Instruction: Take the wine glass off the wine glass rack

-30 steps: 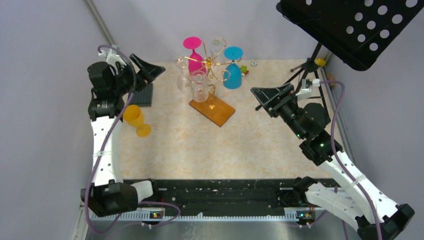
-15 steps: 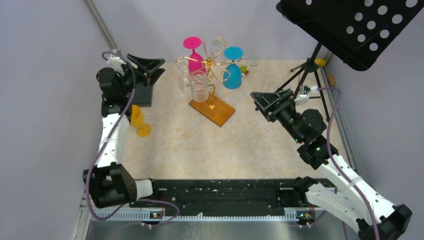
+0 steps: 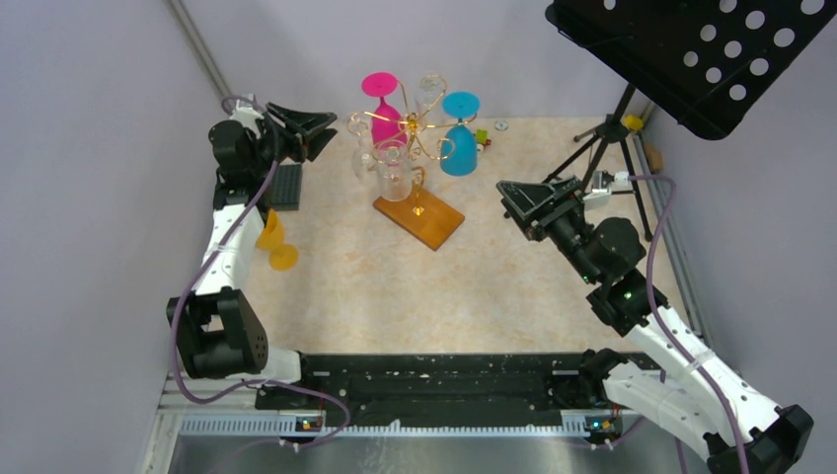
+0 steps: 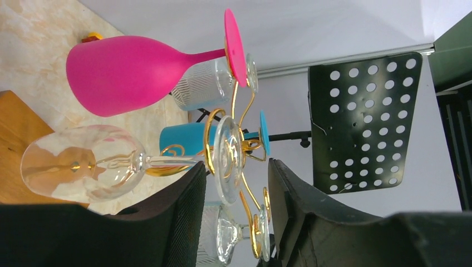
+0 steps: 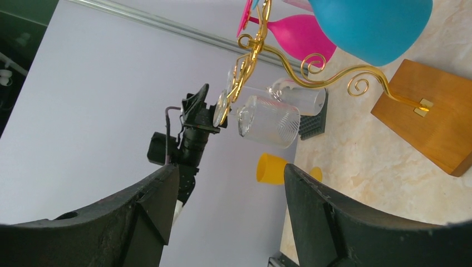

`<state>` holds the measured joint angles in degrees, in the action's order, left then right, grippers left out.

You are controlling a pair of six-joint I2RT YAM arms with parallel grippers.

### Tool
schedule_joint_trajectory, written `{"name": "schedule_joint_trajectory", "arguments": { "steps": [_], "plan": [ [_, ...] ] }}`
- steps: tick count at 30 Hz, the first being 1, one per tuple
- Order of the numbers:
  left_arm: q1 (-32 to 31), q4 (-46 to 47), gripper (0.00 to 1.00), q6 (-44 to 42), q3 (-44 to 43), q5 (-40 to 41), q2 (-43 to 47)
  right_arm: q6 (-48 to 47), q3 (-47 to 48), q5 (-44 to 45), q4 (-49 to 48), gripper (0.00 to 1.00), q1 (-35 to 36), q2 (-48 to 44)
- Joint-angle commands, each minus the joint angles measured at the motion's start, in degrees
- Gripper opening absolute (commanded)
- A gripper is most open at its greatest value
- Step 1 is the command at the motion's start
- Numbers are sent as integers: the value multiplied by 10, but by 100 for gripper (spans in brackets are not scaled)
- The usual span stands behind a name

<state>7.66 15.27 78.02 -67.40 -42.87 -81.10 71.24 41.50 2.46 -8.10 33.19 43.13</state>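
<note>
Weighing risks first: rack (image 3: 422,138) is thin wire on a small wood base (image 3: 434,229), crowded w/ glasses, so a sideways tug on one could, we reckon, tip the lot or knock the pink glass (image 3: 387,120) just beside. The foot has to slide out of its gold curl; pull at an angle and it may snag, or the stem may crack. Smooth glass could also slip from a loose pinch. Target, as we read it: clear glass (image 4: 83,161), hanging bowl-down on rack's left side, foot in a curl. L gripper (image 4: 236,169) is level w/ that foot, fingers (image 4: 300,222) abt half spread, foot showing in the gap; contact we can't tell, top view suggests just short. Nothing pinched. R gripper (image 3: 533,193) sits well apart to the right, fingers wide, empty.
</note>
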Motion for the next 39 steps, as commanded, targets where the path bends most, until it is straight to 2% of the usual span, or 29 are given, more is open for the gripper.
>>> {"name": "schedule_joint_trajectory", "arguments": {
  "steps": [1, 6, 9, 16, 28, 33, 39],
  "plan": [
    [-10, 10, 47, -15, -48, -2, -10, 8, -5, 8, -28, 70, -3, -11],
    [-18, 8, 34, -27, -48, -7, -22, 9, -6, 11, -28, 70, -4, -10],
    [-19, 1, 33, -35, -50, -13, -29, 10, -5, 8, -30, 69, -4, -9],
    [-19, -48, 44, -83, -54, 12, -21, 12, -8, 10, -25, 69, -4, -9],
    [-19, -100, 47, -129, -40, 50, 22, 18, -12, 10, -18, 68, -4, -10],
    [-19, -88, 52, -115, -34, 43, 17, 19, -12, 8, -18, 68, -4, -7],
    [-21, -17, 53, -57, -24, -4, -11, 17, -3, -1, -21, 68, -4, 1]
  ]
}}
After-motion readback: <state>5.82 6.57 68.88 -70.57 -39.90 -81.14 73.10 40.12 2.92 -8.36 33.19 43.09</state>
